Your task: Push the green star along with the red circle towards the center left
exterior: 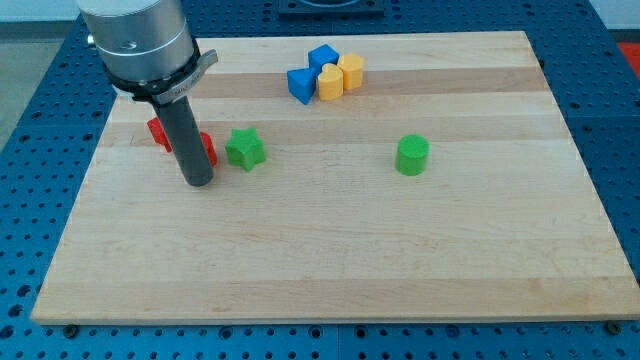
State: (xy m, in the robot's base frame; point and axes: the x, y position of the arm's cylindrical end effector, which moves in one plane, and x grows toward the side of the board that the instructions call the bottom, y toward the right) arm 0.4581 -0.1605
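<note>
The arm has a shiny silver round part on top and a straight dark rod, with its tip (198,182) at the end.
</note>
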